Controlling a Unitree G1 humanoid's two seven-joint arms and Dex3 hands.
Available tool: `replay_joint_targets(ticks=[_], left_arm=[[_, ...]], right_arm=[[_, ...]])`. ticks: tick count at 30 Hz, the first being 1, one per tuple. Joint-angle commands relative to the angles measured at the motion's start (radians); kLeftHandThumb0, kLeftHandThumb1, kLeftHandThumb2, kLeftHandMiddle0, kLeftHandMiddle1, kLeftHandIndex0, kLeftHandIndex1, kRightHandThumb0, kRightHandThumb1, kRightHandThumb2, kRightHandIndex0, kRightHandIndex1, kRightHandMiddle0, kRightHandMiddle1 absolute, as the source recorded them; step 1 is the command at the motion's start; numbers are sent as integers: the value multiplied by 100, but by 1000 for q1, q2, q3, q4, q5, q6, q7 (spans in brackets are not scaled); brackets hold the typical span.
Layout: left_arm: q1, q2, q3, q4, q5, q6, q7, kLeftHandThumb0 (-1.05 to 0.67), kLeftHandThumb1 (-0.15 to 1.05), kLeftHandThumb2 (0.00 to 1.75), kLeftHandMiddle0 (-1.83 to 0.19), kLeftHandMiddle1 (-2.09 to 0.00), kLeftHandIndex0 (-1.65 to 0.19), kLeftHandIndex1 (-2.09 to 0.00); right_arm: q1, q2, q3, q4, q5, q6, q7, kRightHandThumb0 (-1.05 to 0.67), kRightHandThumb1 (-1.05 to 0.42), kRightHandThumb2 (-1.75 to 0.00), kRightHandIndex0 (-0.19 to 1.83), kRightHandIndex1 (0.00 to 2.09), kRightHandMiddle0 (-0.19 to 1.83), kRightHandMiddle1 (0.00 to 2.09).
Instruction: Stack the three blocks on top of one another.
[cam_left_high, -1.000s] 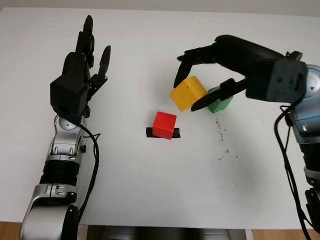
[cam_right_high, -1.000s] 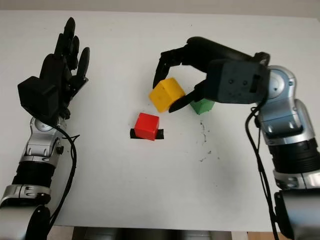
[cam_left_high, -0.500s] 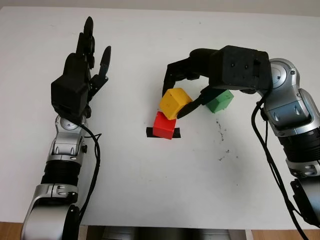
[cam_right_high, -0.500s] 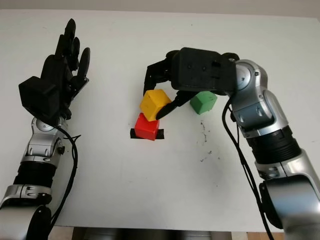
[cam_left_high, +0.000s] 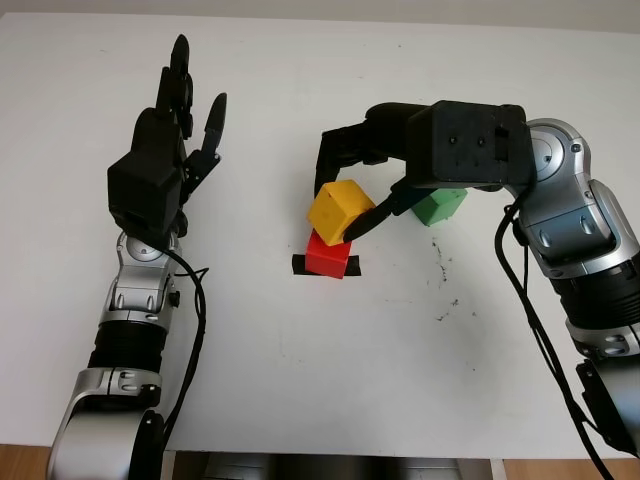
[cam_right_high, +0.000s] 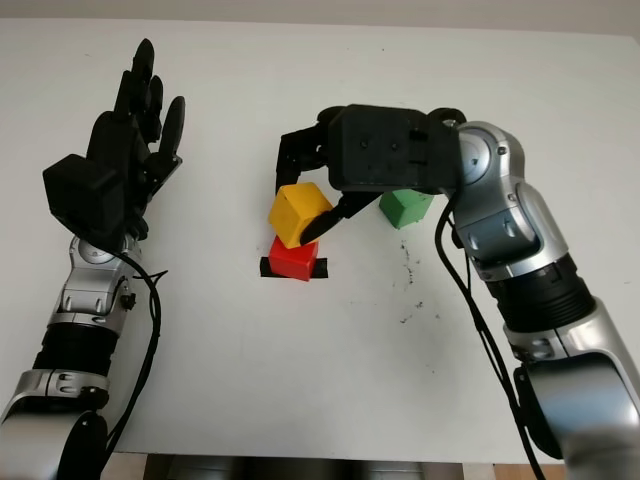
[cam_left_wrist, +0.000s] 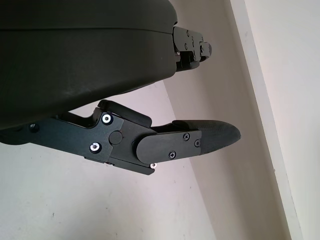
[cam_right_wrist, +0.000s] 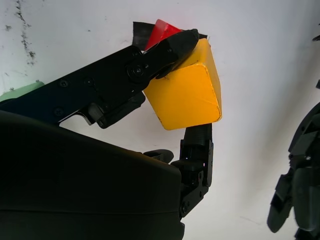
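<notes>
**Yellow block held over the red one**

My right hand (cam_left_high: 345, 195) pinches the yellow block (cam_left_high: 340, 211), tilted, directly above the red block (cam_left_high: 328, 255) on the white table (cam_left_high: 300, 380). The green block (cam_left_high: 440, 206) sits behind that hand. My left hand (cam_left_high: 160, 170) is raised at the left, open.

You see a white table (cam_left_high: 300, 380). Directly on it lie a red block (cam_left_high: 328, 256), seated on a strip of black tape (cam_left_high: 300, 265), and a green block (cam_left_high: 440, 205) nearby.
</notes>
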Motion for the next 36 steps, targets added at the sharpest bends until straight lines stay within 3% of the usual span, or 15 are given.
replay_joint_targets(ticks=[1,15,22,36], left_arm=[[10,0,-1,-10,0,-11,4,-69,105,49,5,-5,2,-6],[28,6,-3,-40,25,8,17,-71,105,51,5,-5,3,-5],[35,-3,4,-44,-2,4,8,-70,105,49,4,-6,3,-5],[37,3,1,-48,5,14,7,-71,105,49,4,-5,3,-5]], right_arm=[[3,4,4,-23,-1,-5,0,-48,-91,-5,35,5,36,165],[18,22,32,16,-27,-42,-8,-46,-89,-5,34,5,41,159],[22,9,41,67,-49,-125,-19,-50,-90,-6,35,5,43,159],[22,19,38,68,-44,-128,-13,-51,-89,-5,36,6,44,159]])
